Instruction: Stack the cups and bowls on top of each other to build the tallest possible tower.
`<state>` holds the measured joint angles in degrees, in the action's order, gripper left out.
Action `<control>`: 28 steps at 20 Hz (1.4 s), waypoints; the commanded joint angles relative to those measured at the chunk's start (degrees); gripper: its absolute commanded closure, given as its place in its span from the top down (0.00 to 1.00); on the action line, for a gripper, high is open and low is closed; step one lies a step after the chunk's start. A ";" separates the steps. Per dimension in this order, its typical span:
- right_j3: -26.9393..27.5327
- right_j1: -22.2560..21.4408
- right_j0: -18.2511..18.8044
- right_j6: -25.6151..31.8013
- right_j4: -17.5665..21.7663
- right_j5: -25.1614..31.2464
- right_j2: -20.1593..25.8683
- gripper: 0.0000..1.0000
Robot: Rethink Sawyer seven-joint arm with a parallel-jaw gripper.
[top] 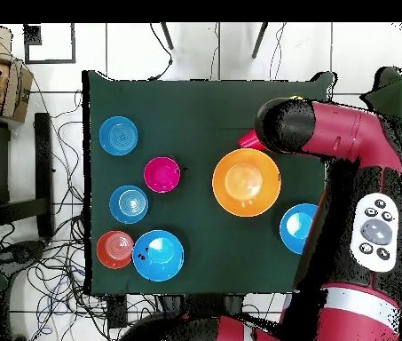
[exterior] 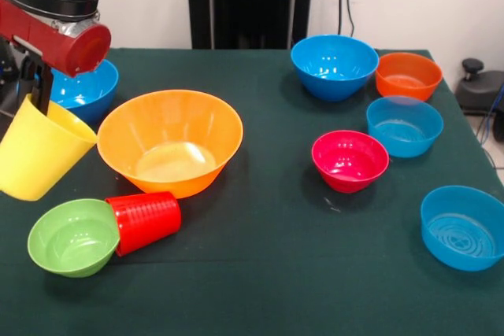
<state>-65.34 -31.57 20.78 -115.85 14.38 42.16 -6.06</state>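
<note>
Yellow cup (exterior: 41, 149) gripped at rim by gripper (exterior: 38, 94), fingers closed on cup wall; cup lifted off table, tilted, mouth facing up toward arm. Just beside it: big yellow-orange bowl (exterior: 170, 141), upright, nothing inside. Deep blue bowl (exterior: 85, 90) behind cup. Below: red ribbed cup (exterior: 146, 220) on its side, touching green bowl (exterior: 73, 237). Well apart across green table (exterior: 268, 273): pink-red bowl (exterior: 350, 160), orange bowl (exterior: 408, 75), second deep blue bowl (exterior: 335, 65), two paler blue bowls (exterior: 404, 125) (exterior: 463, 227).

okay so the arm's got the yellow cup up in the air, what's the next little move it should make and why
Probably carry the yellow cup sideways until it hangs over the big orange bowl. The cup hangs tilted in the pincer, clear of the table and just beside the bowl's rim, and the bowl is empty, so nothing blocks setting it inside.
</note>
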 commanded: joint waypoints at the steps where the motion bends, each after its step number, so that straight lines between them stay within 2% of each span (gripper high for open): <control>1: -1.78 0.70 -2.75 -1.79 -0.56 6.95 2.44 0.00; 7: -1.79 1.29 -5.30 -4.18 -0.23 6.87 0.33 0.00; 17: -0.88 3.08 -9.51 -8.14 -2.16 6.95 -2.20 0.00; 28: -6.28 2.58 -13.51 -10.56 -3.59 2.22 -5.07 0.00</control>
<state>-65.35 -31.07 9.15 -115.86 11.79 42.94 -12.77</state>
